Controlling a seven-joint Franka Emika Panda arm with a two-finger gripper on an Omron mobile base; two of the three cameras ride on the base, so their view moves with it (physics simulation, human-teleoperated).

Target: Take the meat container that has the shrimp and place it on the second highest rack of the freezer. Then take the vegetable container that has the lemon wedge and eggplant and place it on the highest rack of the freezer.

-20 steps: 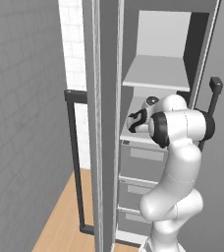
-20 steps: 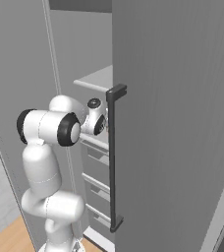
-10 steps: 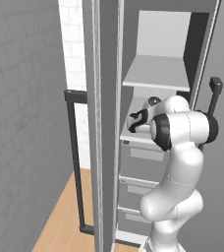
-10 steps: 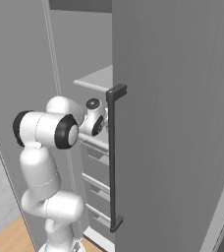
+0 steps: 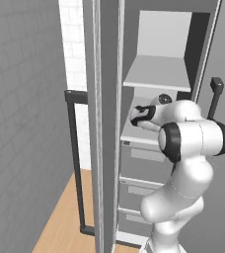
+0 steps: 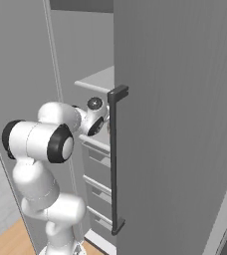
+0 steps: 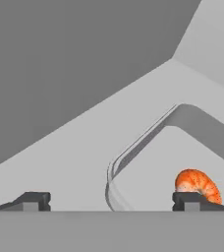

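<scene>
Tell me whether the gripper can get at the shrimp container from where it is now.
Probably yes. In the hand view the open gripper sits right over the container with the shrimp on the freezer shelf, one fingertip beside the shrimp. Nothing lies between them.

The freezer's second-highest rack (image 5: 136, 134) is a flat pale grey shelf, with the highest rack (image 5: 159, 74) above it at twelve o'clock and closed drawer fronts (image 5: 146, 160) below at six o'clock. In the hand view, the meat container (image 7: 148, 172) sits flat on that rack (image 7: 74, 157), its rounded rim corner toward nine o'clock. An orange shrimp (image 7: 197, 184) lies on the container's floor toward four o'clock.
</scene>
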